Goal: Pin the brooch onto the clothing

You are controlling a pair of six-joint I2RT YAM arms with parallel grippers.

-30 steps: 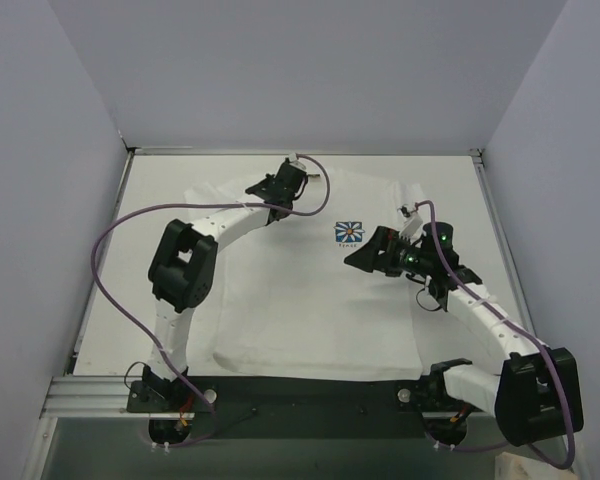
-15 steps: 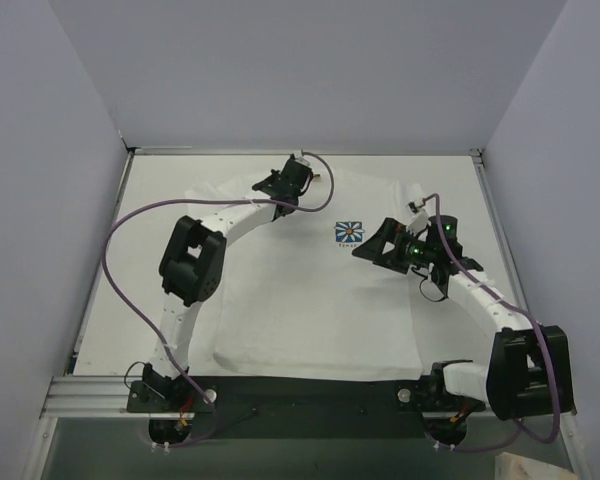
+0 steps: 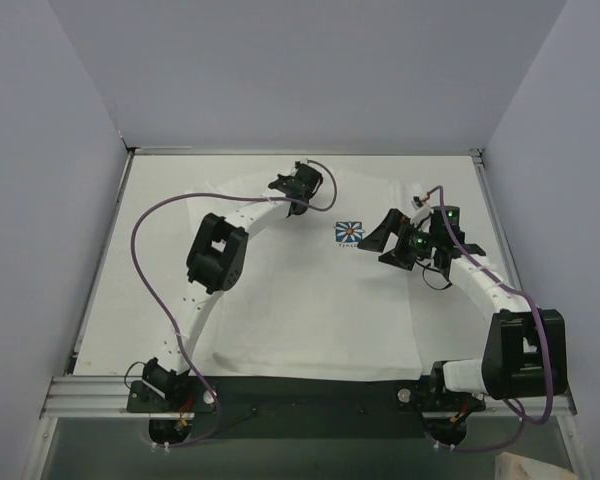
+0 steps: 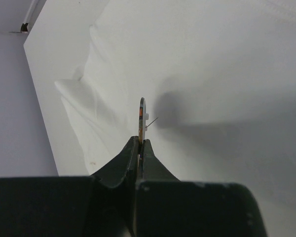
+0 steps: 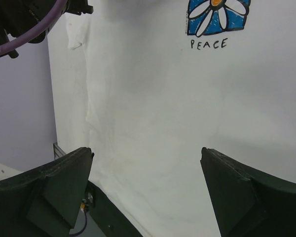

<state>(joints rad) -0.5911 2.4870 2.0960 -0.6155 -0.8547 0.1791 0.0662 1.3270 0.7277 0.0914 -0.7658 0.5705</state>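
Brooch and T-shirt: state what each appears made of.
Brooch: thin rigid disc seen edge-on, pale rim, likely metal or plastic; a fine wire-like pin projects. T-shirt: soft matte white fabric, probably cotton knit, judging by its creases and folds.

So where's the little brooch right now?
In the left wrist view the brooch stands edge-on, pinched in the left claw over the white T-shirt; from above, that is left of the flower print.
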